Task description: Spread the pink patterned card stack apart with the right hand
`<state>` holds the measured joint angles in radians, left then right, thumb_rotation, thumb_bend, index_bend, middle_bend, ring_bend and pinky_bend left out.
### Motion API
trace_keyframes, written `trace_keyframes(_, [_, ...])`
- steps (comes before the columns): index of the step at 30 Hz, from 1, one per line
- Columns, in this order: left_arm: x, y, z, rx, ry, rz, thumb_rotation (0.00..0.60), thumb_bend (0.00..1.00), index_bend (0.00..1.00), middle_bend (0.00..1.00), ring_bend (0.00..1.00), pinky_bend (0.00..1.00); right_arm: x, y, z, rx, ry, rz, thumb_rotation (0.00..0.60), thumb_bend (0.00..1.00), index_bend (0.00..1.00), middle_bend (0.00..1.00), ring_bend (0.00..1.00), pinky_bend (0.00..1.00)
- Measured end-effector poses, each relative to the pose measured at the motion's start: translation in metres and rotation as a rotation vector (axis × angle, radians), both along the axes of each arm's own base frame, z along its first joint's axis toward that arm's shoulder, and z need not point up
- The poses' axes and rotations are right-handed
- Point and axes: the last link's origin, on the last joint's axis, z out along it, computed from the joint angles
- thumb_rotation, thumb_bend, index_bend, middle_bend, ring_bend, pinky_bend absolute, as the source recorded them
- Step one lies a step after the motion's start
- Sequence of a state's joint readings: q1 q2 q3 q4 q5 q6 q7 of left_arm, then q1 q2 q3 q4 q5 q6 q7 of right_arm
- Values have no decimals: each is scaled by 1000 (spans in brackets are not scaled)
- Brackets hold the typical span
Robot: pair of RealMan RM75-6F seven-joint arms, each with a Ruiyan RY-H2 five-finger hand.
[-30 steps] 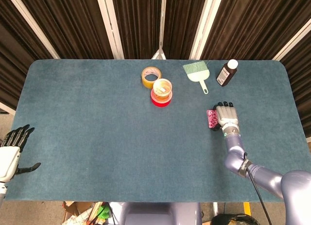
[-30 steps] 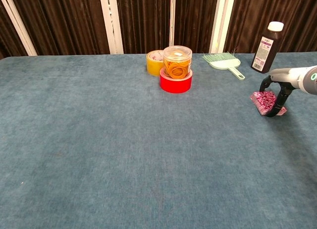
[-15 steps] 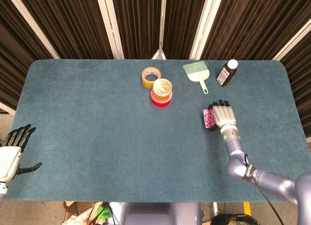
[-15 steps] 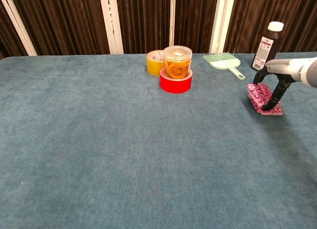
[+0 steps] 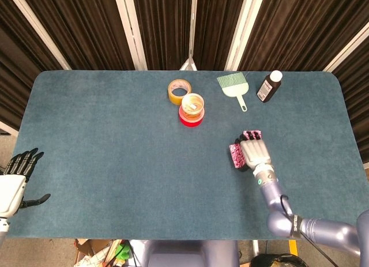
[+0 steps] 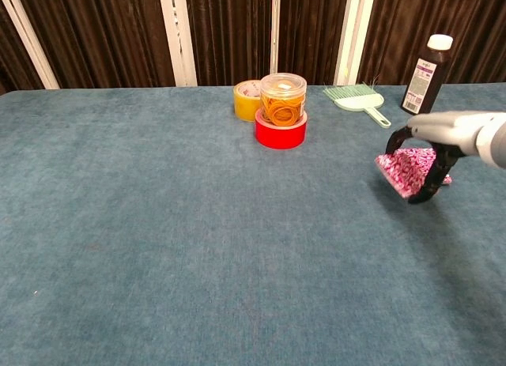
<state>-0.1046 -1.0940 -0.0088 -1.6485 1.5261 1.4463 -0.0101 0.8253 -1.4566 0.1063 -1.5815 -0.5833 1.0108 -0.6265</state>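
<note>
Cards (image 5: 236, 154), pink and patterned, are held in the right hand (image 5: 253, 154), just above the table; a few more show beyond its fingertips. In the chest view the cards (image 6: 405, 171) form a slanted, partly spread pile. The left hand (image 5: 14, 180) sits well apart at the table's near left edge, fingers apart, holding nothing. The right hand grips the cards between thumb and fingers, holding the pile tilted a little off the table. Beyond and left of the right hand stand a tape roll (image 5: 179, 91) and a jar (image 5: 192, 105) on a red base. Beyond it lie a green brush (image 5: 233, 86) and a brown bottle (image 5: 269, 86).
</note>
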Motion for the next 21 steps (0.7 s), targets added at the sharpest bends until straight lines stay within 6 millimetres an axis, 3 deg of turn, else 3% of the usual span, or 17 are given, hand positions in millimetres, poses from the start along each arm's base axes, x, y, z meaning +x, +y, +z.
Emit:
trace_keyframes(4, [0,0,1,3,-1,0,600,0,0,0,0,37,4,14,-13,22,12,23,600,329,627,183,0,0])
trace_keyframes(14, [0,0,1,1,0,-4,600,0,0,0,0,37,12,36,-27,68,55,75,600,329,353,37,0,0])
trace_keyframes(21, [0,0,0,-1,1,-3,600,0,0,0,0,37,11,42,-31,83,86,77,600,328,243,0,0,0])
